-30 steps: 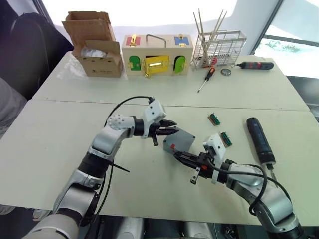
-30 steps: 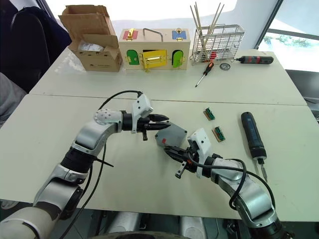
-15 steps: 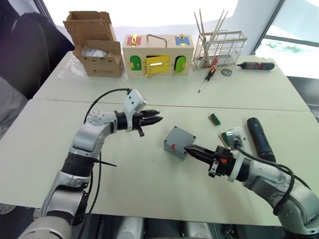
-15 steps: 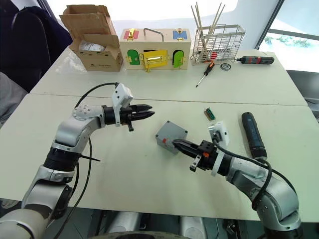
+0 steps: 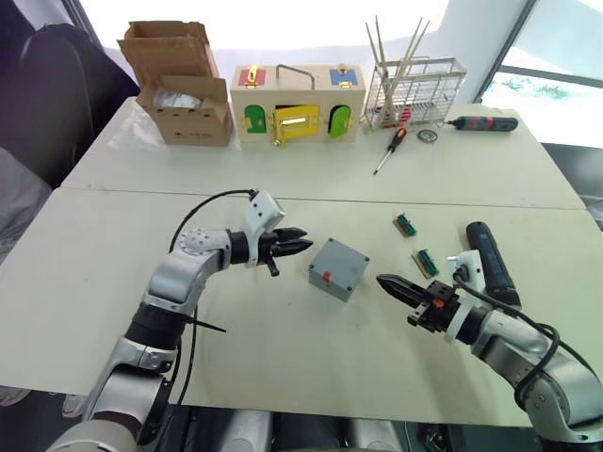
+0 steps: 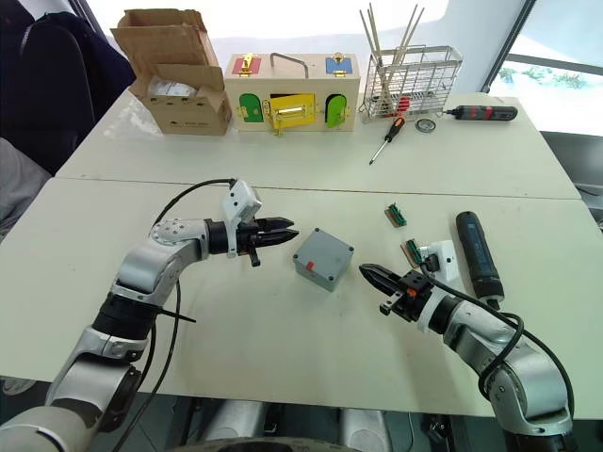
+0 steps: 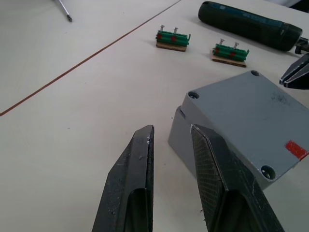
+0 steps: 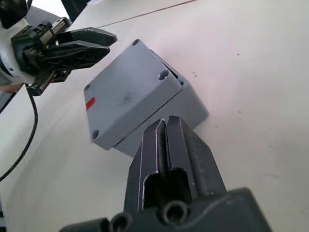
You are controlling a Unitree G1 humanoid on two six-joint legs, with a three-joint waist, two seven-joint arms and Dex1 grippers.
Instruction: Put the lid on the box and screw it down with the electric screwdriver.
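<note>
The grey box (image 5: 337, 268) rests on the table's middle with the lid (image 8: 128, 89) lying on top, slightly askew over the box's body, a red mark near one edge. My left gripper (image 5: 303, 242) hovers just left of the box, open by a narrow gap with nothing between its fingers (image 7: 137, 164); one fingertip is close to a box corner. Just right of the box is my right gripper (image 5: 381, 279), shut and empty, pointing at it without touching. The dark electric screwdriver (image 5: 490, 264) lies on the table to the right, beyond my right wrist.
Two small green terminal blocks (image 5: 406, 224) (image 5: 426, 262) lie between the box and the electric screwdriver. At the far side stand a cardboard carton (image 5: 184, 85), a wooden box with coloured doors (image 5: 297, 104), a wire rack (image 5: 413, 89), a red-handled screwdriver (image 5: 388, 151) and a black tool (image 5: 482, 123).
A few seconds ago both grippers were at the tilted box. It now lies flat and free. My right gripper has drawn back to the right; my left swung away, then returned beside the box.
</note>
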